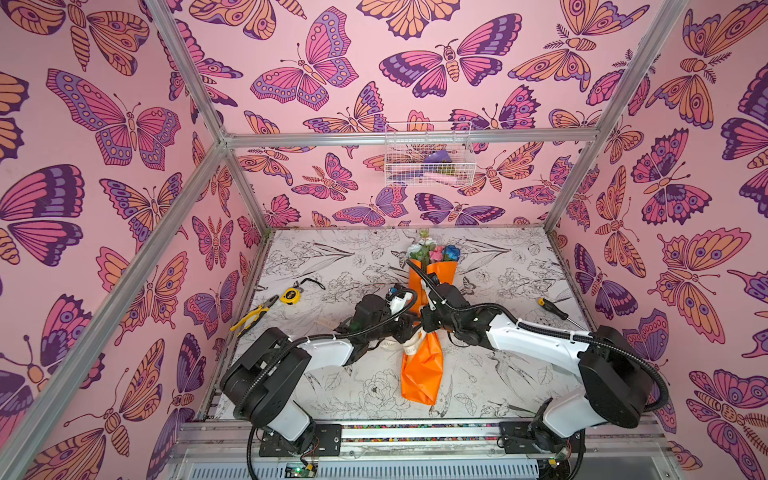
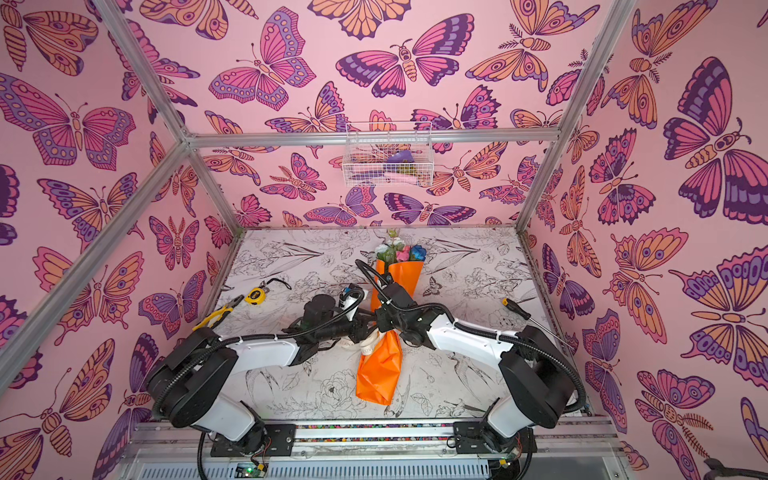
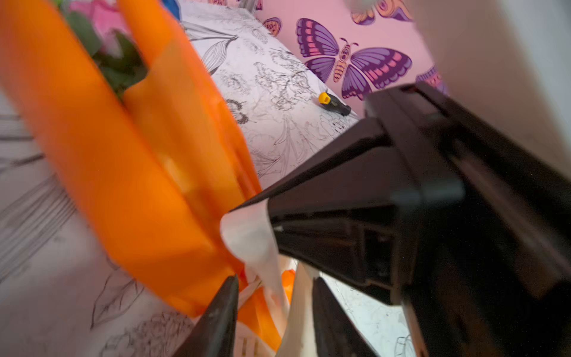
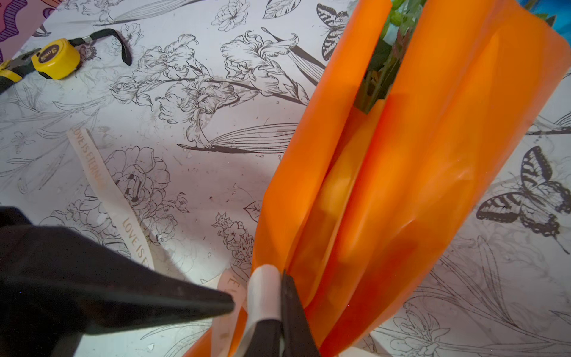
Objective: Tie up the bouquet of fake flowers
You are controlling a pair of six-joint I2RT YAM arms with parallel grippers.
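Right wrist, bouquet (image 4: 401,185) beside right gripper (image 4: 278,296)

Left arm (image 1: 324,353) and right arm (image 1: 536,336): white shells, bulky black joints, ribbed black cables (image 1: 666,390) (white zip ties), black screwed base plates (image 1: 328,440); tapered matte-black tool fingers (image 4: 293,312).

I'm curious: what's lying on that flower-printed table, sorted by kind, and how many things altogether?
Hand tools: 3 (pliers, tape measure, screwdriver)
Bouquets: 1 (bouquet of fake flowers, in orange wrap)
Ribbons: 1 (cream ribbon)
Total: 5
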